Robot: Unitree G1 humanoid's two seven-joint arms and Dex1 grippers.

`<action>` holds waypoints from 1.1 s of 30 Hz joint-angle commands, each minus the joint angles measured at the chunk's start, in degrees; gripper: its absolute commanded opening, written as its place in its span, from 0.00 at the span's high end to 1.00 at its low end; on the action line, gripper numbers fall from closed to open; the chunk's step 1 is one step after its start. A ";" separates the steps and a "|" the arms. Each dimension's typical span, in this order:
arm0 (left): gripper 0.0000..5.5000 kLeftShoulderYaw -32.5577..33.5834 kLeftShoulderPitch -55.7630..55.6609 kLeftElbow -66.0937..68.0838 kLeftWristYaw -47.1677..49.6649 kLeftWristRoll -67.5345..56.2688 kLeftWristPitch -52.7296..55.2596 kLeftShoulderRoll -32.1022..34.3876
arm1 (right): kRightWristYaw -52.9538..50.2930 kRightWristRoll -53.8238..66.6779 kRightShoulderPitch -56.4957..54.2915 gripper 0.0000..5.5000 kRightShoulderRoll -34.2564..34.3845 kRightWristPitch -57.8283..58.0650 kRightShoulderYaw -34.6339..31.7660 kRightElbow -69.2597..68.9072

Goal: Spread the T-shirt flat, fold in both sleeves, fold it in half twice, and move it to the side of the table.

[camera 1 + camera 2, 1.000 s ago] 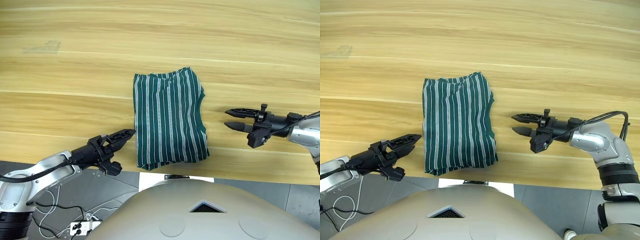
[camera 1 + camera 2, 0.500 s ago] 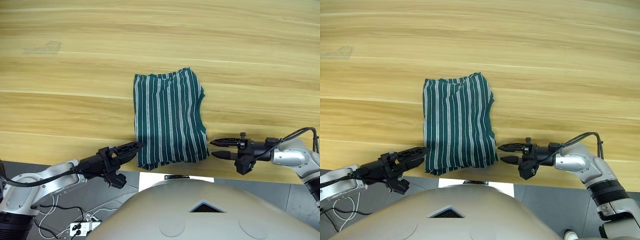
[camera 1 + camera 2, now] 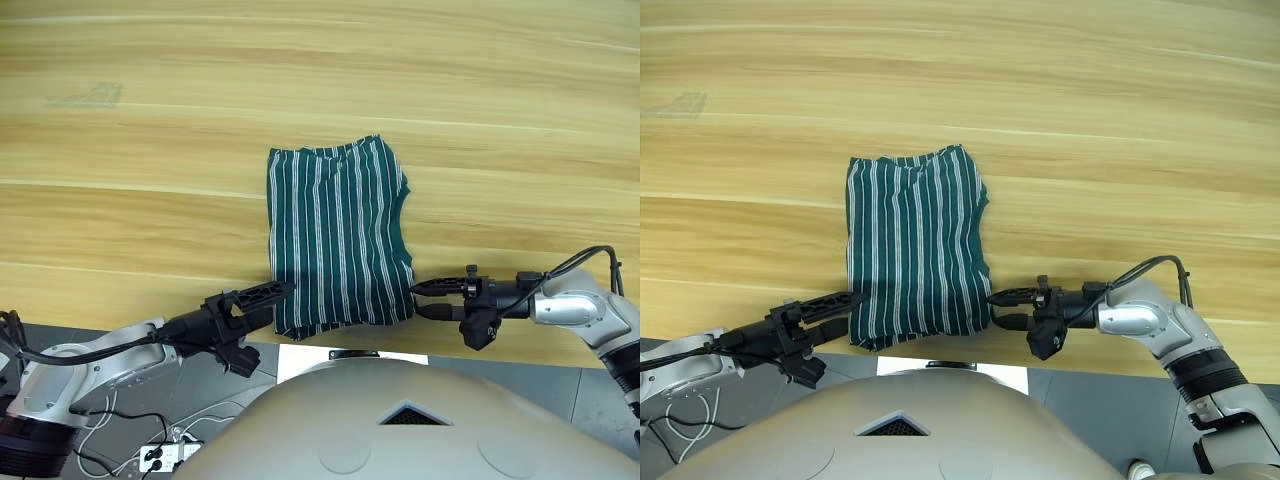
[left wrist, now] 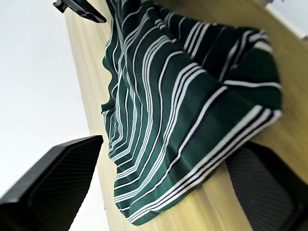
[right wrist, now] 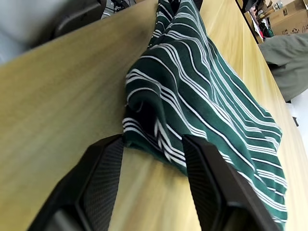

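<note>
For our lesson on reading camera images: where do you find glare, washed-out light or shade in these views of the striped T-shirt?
Left eye view: even, soft light; the T-shirt casts hardly any shadow on the table. Left wrist view: the space beyond the table's edge is washed out to white. Right wrist view: dark shade sits in the T-shirt's fold by the right pincer.

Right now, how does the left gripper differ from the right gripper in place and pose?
The left gripper is at the T-shirt's near left corner; the right gripper is at its near right corner. The left gripper slants in from beyond the table's near edge; the right gripper lies almost along that edge, over the wood. Both are open.
</note>
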 commanded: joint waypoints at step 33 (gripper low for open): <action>0.98 -7.13 0.43 -3.84 -22.02 -35.74 17.68 1.50 | 5.11 16.42 -1.52 1.00 4.79 20.22 2.03 -4.16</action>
